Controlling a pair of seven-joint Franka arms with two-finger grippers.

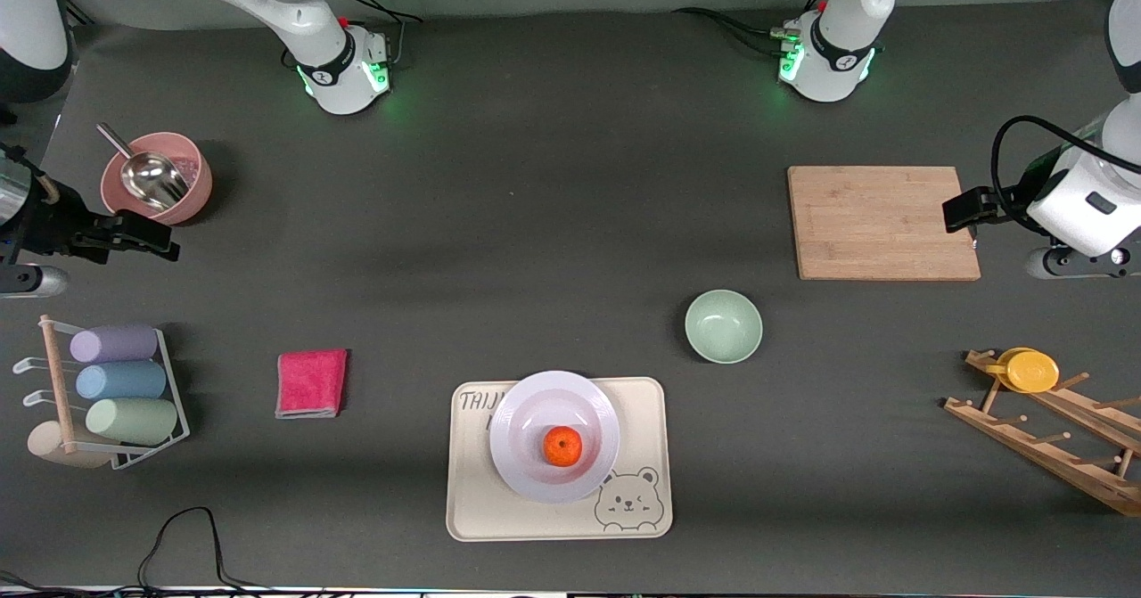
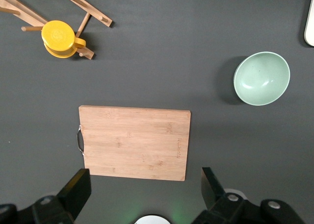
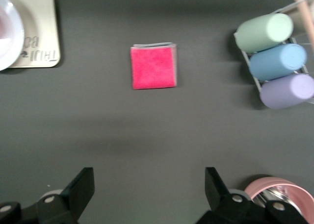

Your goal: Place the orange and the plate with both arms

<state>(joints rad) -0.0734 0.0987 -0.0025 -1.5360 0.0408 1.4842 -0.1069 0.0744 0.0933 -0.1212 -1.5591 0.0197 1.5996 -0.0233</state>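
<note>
Nearest the front camera, on the cream tray [image 1: 472, 509], sits the plate [image 1: 521, 442] with the orange [image 1: 562, 446] in its middle. Farther back, the green bowl [image 1: 723, 325] is empty and the pink bowl [image 1: 192, 190] holds a metal scoop [image 1: 147, 174]. I judge the job is done: my left gripper [image 2: 144, 192] over the cutting board [image 2: 135, 142] and my right gripper [image 3: 149, 192] beside the pink bowl both have fingers wide. Next, each need only come to rest.
</note>
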